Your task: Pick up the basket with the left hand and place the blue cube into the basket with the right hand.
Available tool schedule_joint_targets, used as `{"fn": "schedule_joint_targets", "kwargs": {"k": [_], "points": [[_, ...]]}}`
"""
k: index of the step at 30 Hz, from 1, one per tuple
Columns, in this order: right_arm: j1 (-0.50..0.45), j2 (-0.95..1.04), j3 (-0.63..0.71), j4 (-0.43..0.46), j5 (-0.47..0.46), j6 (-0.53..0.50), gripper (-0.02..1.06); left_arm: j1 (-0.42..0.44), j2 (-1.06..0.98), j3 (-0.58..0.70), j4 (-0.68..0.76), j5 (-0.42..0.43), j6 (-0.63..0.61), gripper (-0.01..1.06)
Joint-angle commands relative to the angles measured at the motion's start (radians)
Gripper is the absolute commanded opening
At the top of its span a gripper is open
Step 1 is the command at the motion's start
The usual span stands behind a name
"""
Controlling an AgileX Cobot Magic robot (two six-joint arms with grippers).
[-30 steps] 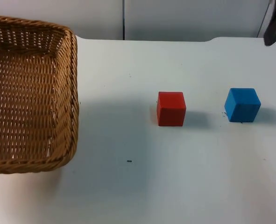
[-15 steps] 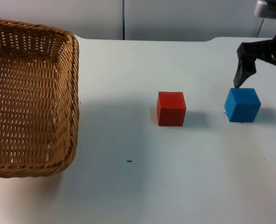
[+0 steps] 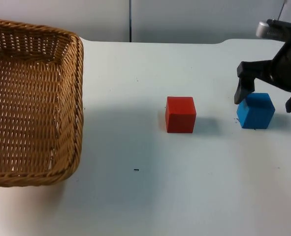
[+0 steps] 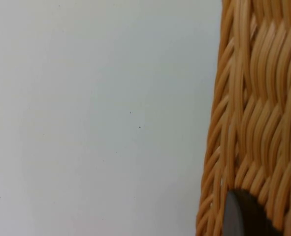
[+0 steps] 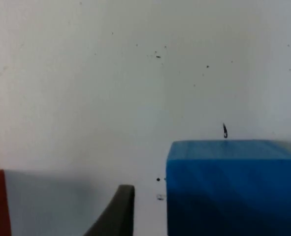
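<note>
Blue cube [image 3: 255, 110] sits near the table's [image 3: 150, 196] right edge between my open right gripper's [image 3: 268, 101] fingers, red cube [image 3: 180, 114] beside it mid-table, and my left gripper [image 4: 241, 216] clamps the wicker basket [image 3: 32, 98] at the left edge.

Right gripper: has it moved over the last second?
Yes. The right gripper has come in from the far right corner and dropped to the blue cube, its open fingers now straddling it; the red cube stayed put.

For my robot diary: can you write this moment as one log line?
right claw: open, straddling blue cube | left claw: on basket | red cube: untouched
</note>
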Motion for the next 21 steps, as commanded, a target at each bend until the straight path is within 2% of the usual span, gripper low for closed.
{"fn": "schedule_joint_targets", "kwargs": {"k": [1,2,3,6,9,12,16,18,20,21], "points": [[0.005,0.002,-0.012,0.002,-0.013,-0.002,0.94,-0.007,-0.003,-0.012,-0.022,0.013,0.004,0.0],[0.005,0.005,-0.012,0.002,-0.013,-0.002,0.88,-0.007,-0.003,-0.012,-0.022,0.013,0.004,0.0],[0.005,0.005,-0.012,0.002,-0.013,-0.002,0.88,-0.007,-0.003,-0.012,-0.022,0.013,0.004,0.0],[0.005,0.022,-0.012,0.002,-0.011,0.006,0.7,-0.007,-0.003,-0.012,-0.022,0.013,0.004,0.0],[0.005,0.034,-0.012,0.002,-0.007,0.006,0.66,-0.007,-0.003,-0.012,-0.022,0.013,0.004,0.0],[0.005,0.044,-0.012,0.002,-0.003,0.006,0.65,-0.007,-0.003,-0.012,-0.022,0.015,0.004,0.0],[0.005,0.053,-0.012,0.005,-0.001,0.008,0.59,-0.007,-0.003,-0.012,-0.024,0.017,0.004,0.0],[0.005,0.053,-0.012,0.005,-0.001,0.008,0.46,-0.007,-0.003,-0.012,-0.024,0.017,0.004,0.0],[0.005,0.053,-0.012,0.005,-0.001,0.008,0.29,-0.007,-0.003,-0.012,-0.024,0.017,0.004,0.0],[0.005,0.053,-0.012,0.005,-0.001,0.008,0.29,-0.007,-0.003,-0.012,-0.024,0.017,0.004,0.0]]}}
